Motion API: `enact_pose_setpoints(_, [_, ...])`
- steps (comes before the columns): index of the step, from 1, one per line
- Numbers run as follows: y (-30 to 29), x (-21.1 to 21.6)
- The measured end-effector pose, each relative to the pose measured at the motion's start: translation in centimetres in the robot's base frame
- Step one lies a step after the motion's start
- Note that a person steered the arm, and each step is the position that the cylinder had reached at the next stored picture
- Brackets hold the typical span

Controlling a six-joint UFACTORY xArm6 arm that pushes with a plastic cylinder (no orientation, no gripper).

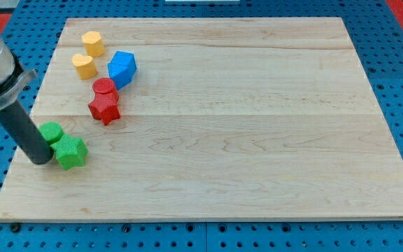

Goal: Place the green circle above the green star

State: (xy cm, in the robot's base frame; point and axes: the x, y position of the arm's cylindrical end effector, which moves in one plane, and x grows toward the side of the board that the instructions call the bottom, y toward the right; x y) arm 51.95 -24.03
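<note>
Green star [71, 152] sits nearest the view's bottom, by wooden board's [257, 140] left edge; green circle [50, 132] touches it at upper left; my tip [40, 159] w/ no jaws, holding nothing, rests against both from the left; red star [105, 108], red circle [105, 87], blue block [122, 68], 2 yellow blocks [85, 66] [93, 43] farther up.

I see a pale wooden board [257, 126] with visible grain, matt; a blue perforated base [397, 70]; and my rod [23, 129], dark and matt.
</note>
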Motion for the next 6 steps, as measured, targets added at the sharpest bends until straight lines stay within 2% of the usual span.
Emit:
enact_pose_setpoints(2, [0.0,-4.7])
enact_pose_setpoints(4, [0.0,-7.2])
enact_pose_setpoints(6, [4.2,-5.9])
